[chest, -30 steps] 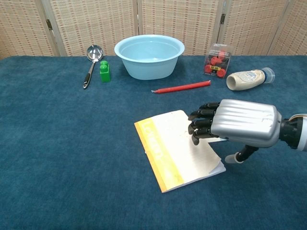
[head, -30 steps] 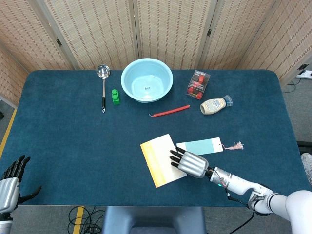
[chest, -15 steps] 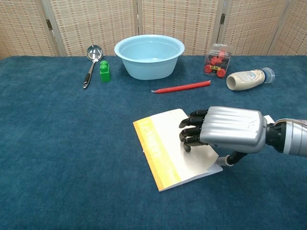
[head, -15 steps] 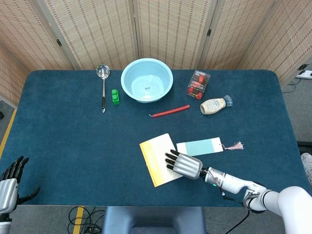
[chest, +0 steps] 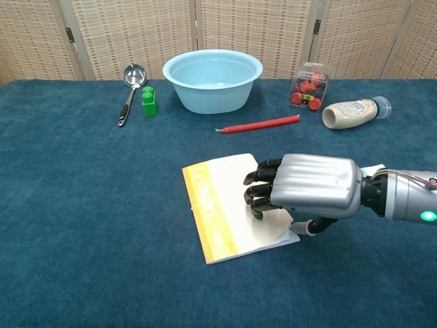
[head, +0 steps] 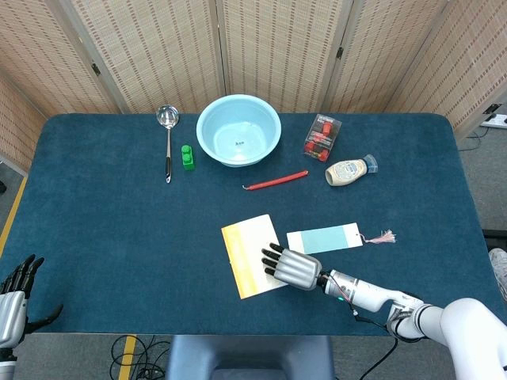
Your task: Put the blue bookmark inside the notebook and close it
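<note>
Head view sets out the layout plainly. On the dark blue table [head: 95, 206] the yellow-and-white notebook [head: 245, 253] lies shut and flat near the front edge, its yellow spine side to the left and its free page edge to the right, tilted a little. Just beside that free edge, on the right, lies the blue bookmark [head: 325, 238]; its long axis runs left to right, roughly across the notebook's, and its pink tassel [head: 381, 236] trails off the far right end.

Resting on the notebook's right half is the right hand [head: 288, 267], palm down with fingers curled onto the cover; it grips nothing that I can see. In the chest view the right hand [chest: 307, 186] covers the page edge, so whether the thumb has caught under the cover cannot be told.

From this hand the bookmark lies just beyond, away from the robot and slightly right, very near. The left hand [head: 14, 291] sits at the table's front left corner, fingers apart and empty, well apart from both things. My judgement is that the right hand is the one to open the cover and fetch the bookmark.
</note>
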Controlling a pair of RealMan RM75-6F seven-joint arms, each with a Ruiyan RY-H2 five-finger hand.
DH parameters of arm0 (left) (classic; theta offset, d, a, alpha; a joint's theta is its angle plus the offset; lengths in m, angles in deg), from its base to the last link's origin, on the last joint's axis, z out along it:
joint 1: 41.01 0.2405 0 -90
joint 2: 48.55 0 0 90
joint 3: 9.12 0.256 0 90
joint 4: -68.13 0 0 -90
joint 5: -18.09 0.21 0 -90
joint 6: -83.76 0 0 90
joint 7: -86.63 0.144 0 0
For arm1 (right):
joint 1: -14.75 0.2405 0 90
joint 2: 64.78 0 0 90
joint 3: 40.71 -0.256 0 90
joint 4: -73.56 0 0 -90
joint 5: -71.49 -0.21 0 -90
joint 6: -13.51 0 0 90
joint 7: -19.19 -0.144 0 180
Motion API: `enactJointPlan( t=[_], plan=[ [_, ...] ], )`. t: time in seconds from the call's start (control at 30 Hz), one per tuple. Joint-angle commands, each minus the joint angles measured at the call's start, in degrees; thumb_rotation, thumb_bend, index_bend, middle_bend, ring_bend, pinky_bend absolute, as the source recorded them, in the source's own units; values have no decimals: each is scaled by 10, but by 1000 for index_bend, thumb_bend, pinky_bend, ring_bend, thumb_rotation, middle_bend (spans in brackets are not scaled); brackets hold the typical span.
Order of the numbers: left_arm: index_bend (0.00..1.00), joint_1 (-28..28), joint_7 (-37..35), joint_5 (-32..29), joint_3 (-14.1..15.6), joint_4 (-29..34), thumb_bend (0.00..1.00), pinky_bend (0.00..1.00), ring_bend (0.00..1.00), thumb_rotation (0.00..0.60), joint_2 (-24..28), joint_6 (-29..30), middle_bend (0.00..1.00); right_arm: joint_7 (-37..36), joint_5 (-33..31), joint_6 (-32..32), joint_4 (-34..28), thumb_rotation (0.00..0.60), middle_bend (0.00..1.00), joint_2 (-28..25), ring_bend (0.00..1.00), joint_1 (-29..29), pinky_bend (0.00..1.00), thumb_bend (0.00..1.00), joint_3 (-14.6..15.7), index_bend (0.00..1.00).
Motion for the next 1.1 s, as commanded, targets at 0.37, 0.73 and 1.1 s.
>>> enactJointPlan(
  t=[0.37, 0.73, 1.1],
  plan=[
    [102, 5, -13, -2, 0, -13, 239, 167, 95, 600, -3, 1, 54, -1, -5, -3, 12, 600, 317, 22, 167, 20, 223, 310, 0, 511],
    [102, 9, -29, -4, -1, -25, 240, 167, 95, 600, -5, 1, 53, -8, -15, -14, 37, 600, 357, 47, 201, 27, 223, 382, -3, 580],
    [102, 12, -42, -5, -3, -35, 239, 167, 95, 600, -6, 2, 54, -4, -30, -67, 26, 600, 404, 25, 233, 1, 222, 403, -3, 663]
  ],
)
